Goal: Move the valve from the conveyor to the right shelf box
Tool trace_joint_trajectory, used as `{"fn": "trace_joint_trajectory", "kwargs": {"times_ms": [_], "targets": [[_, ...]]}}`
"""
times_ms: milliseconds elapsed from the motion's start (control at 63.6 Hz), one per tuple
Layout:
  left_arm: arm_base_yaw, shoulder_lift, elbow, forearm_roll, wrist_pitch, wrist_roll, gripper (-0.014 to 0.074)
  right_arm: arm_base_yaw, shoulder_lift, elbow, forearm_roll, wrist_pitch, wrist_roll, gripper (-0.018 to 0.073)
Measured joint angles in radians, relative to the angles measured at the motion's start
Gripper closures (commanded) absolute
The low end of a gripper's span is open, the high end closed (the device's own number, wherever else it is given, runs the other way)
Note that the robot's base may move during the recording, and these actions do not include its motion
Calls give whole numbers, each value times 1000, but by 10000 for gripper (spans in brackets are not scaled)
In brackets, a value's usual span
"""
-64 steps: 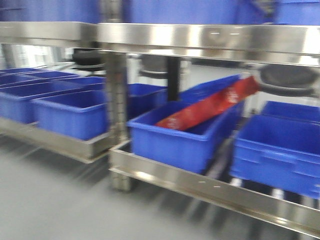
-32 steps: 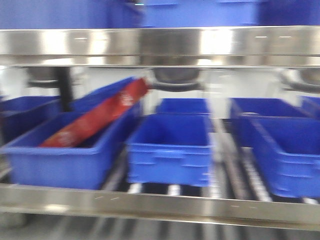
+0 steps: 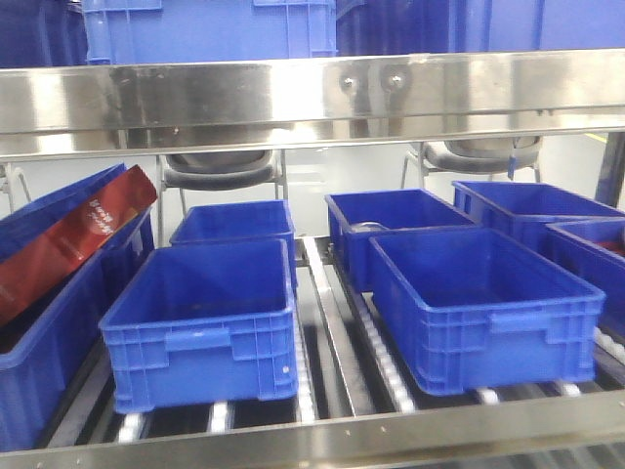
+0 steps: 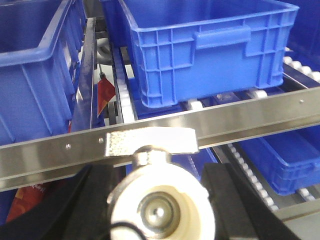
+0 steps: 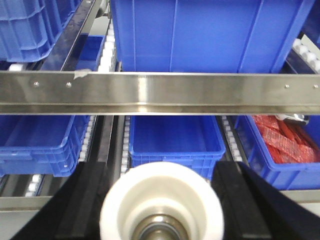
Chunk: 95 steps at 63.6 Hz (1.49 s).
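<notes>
In the left wrist view a valve (image 4: 161, 205), with a silver lever handle and a pale round base facing the camera, sits between the black fingers (image 4: 87, 200) of my left gripper (image 4: 157, 180), which is shut on it. My right gripper (image 5: 161, 172) is shut on a second valve (image 5: 161, 202), of which only the whitish round base shows. Both are held just in front of the steel shelf rail (image 4: 240, 117), with blue shelf boxes (image 4: 210, 47) behind it. The front view shows neither gripper. The conveyor is out of view.
The front view shows a steel roller shelf (image 3: 322, 322) carrying several open blue boxes (image 3: 205, 313), (image 3: 479, 293). A red package (image 3: 68, 244) leans in the far-left box. A steel beam (image 3: 312, 93) crosses above. Lower boxes (image 5: 175, 135) sit under the rail, one holding red packs (image 5: 282, 140).
The front view has swung right along the shelf. The box with the red package has slid from centre to the far left edge, and the picture has gone from blurred to sharp.
</notes>
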Motion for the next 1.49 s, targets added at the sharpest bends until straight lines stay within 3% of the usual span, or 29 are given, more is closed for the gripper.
{"fn": "trace_joint_trajectory", "kwargs": {"times_ms": [1494], "targets": [[0, 0, 0, 2, 0, 0, 708, 0, 0, 0, 16, 0, 0, 713]]}}
